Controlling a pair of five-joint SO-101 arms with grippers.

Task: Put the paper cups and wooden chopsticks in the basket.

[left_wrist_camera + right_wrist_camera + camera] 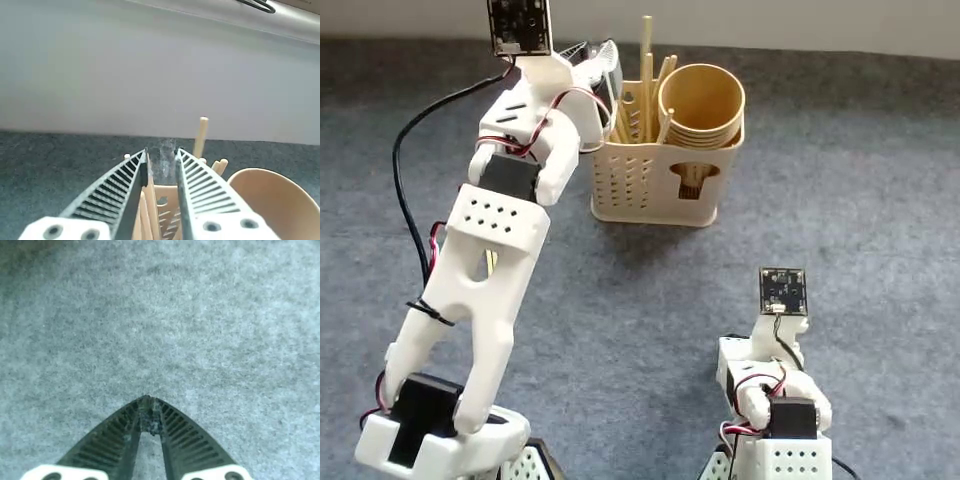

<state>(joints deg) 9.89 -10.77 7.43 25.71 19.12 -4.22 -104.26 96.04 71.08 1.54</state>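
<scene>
A cream slotted basket (660, 185) stands at the back of the grey carpet. Stacked paper cups (702, 100) sit in its right half, and several wooden chopsticks (646, 85) stand upright in its left half. My left gripper (603, 62) hovers at the basket's upper left corner. In the left wrist view the left gripper (161, 154) is open just above the chopsticks (201, 136), with the cup rim (272, 197) beside it and nothing held. My right gripper (148, 401) is shut and empty, pointing down at bare carpet.
The right arm (772, 400) is folded low at the front right, well away from the basket. The left arm (490, 250) stretches diagonally across the left side. A pale wall (150, 65) runs behind the carpet's far edge.
</scene>
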